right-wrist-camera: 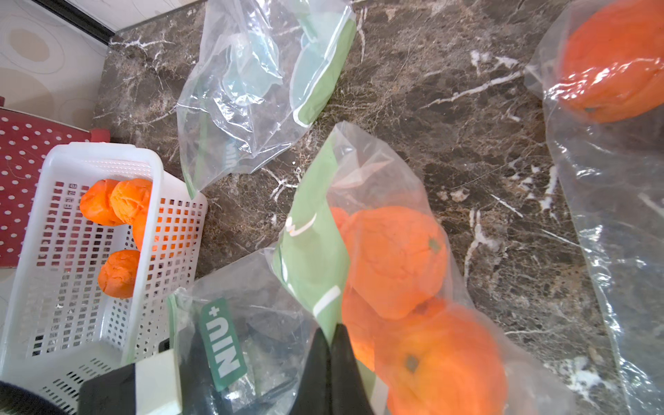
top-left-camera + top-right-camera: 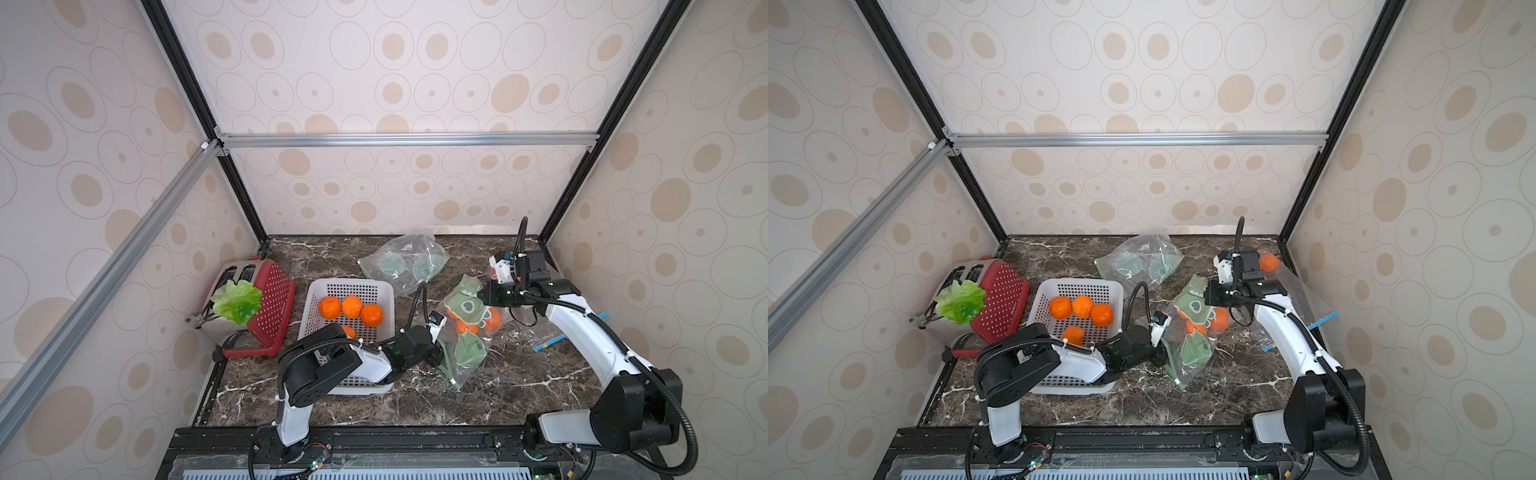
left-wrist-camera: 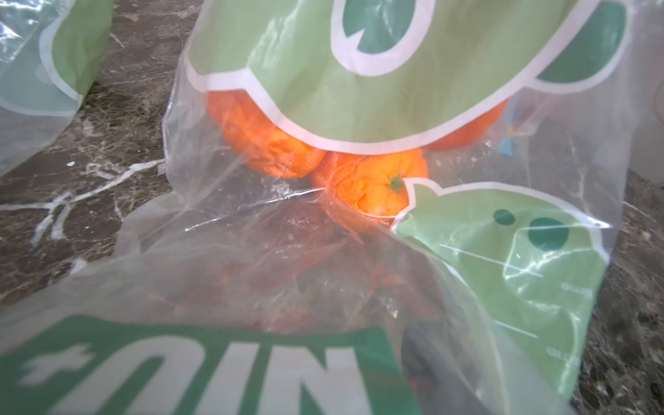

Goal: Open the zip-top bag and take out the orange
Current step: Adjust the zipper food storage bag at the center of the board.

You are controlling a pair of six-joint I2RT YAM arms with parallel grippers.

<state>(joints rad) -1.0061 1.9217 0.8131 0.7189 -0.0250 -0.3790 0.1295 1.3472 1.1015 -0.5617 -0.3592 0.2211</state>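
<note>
White basket (image 2: 1079, 284) holds 4 oranges (image 2: 1082, 306) beside zip-top bag (image 2: 1195, 350).
</note>
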